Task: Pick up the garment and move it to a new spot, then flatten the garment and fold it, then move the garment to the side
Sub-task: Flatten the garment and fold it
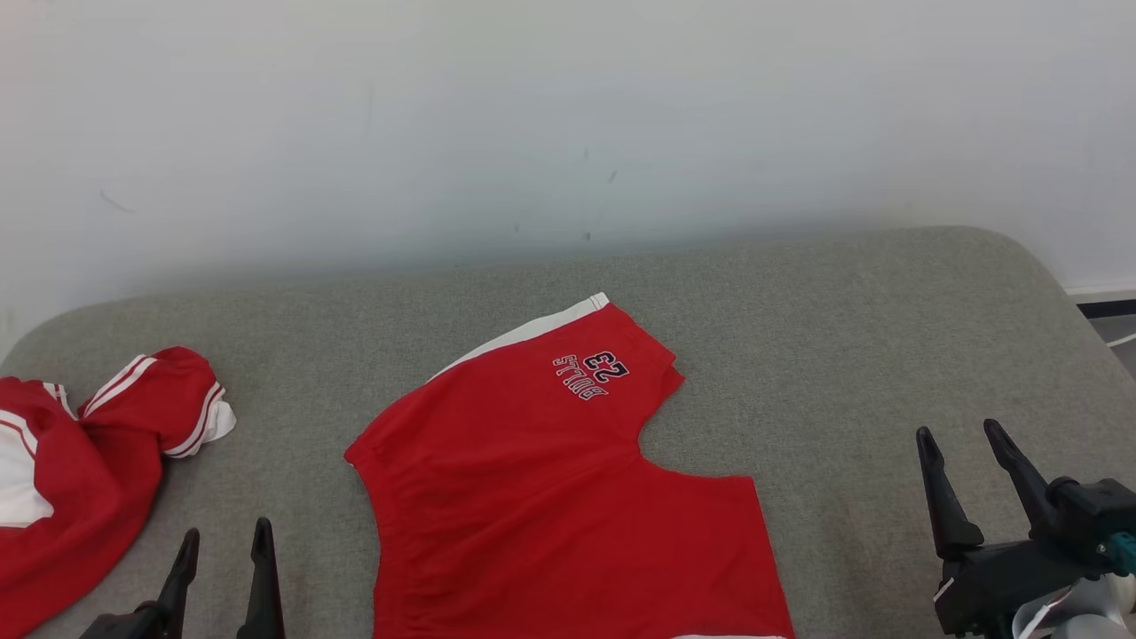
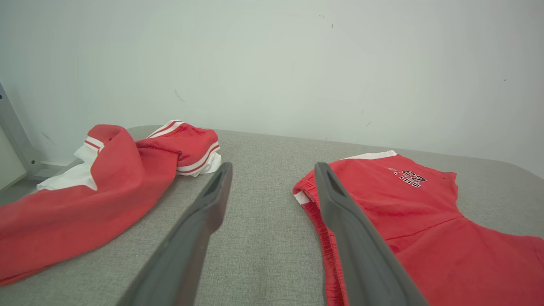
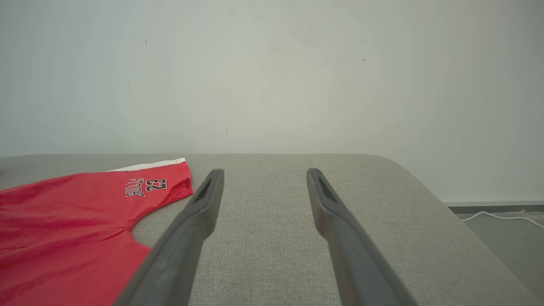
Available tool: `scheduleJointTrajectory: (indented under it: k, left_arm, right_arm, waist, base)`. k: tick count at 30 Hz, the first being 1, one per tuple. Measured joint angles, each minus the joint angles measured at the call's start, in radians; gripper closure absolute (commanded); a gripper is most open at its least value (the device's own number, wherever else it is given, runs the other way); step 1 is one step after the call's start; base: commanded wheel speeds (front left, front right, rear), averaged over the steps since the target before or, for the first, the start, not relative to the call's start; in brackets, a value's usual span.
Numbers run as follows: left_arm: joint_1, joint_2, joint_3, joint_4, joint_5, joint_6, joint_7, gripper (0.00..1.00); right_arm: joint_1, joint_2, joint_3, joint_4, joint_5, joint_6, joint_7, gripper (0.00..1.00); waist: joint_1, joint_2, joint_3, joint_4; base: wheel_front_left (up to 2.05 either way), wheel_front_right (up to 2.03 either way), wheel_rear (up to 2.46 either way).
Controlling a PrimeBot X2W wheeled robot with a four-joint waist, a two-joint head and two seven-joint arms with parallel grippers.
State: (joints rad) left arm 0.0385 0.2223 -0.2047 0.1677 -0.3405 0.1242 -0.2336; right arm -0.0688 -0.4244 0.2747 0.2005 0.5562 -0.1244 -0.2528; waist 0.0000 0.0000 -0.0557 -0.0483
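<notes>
**Red Bulls shorts spread on the grey tabletop, both hands empty**
The shorts lie nearly flat, their print end toward the wall, apparently laid out for folding. The left hand sits just left of the shorts and the right hand farther off to their right. Each has its fingers apart and grips nothing. A crumpled red-and-white garment lies farther left of the shorts, seemingly set aside.

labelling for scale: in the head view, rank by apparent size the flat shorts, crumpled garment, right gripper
1. flat shorts, largest
2. crumpled garment, partly cut off by the frame edge
3. right gripper, smallest
</notes>
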Motion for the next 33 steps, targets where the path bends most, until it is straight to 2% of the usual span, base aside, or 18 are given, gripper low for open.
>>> scheduleJointTrajectory:
  k: [12,21,33]
  left_arm:
    - [0.019,0.000,-0.002,-0.013,0.025,0.000,0.035,0.00]
    - [0.018,0.033,-0.024,-0.015,0.064,0.000,0.104,0.00]
    - [0.021,0.041,-0.038,-0.031,0.071,0.000,0.175,0.00]
  right_arm:
    - [0.007,0.012,-0.004,0.015,-0.021,0.000,-0.002,0.00]
    - [0.020,0.012,0.004,0.020,-0.030,0.000,-0.002,0.00]
    - [0.025,0.013,0.015,0.021,-0.030,0.000,0.008,0.00]
  waist:
    - [0.0000,0.0000,-0.010,0.005]
    - [0.0000,0.0000,-0.021,0.013]
    - [0.0000,0.0000,-0.027,0.022]
  base:
    - [0.00,0.00,0.00]
    - [0.00,0.00,0.00]
    - [0.00,0.00,0.00]
